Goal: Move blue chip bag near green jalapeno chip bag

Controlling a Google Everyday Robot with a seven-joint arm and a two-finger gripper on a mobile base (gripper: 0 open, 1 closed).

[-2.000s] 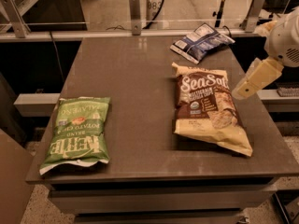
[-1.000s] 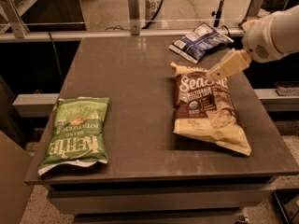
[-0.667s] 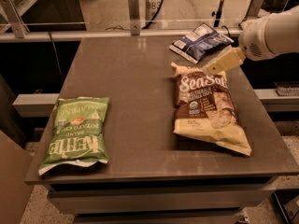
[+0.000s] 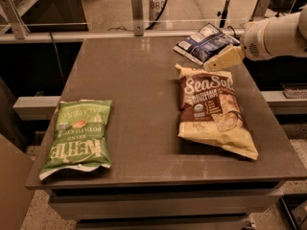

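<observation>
At the lower left of the frame, the green jalapeno chip bag [image 4: 79,138] lies flat near the front left edge of the dark surface [image 4: 139,80]. Right of centre lies a large brown and cream Sea Salt bag [image 4: 213,109]. Above it, at the upper right near the far edge, sits the blue chip bag [image 4: 206,42], well apart from the green one. The gripper [image 4: 216,63] hangs just at that bag's near right edge, on a white arm [image 4: 278,35] reaching in from the right; whether it is apart or together I cannot tell.

White rounded arm [image 4: 278,32], tan tapered hand [image 4: 211,65] at upper right
</observation>
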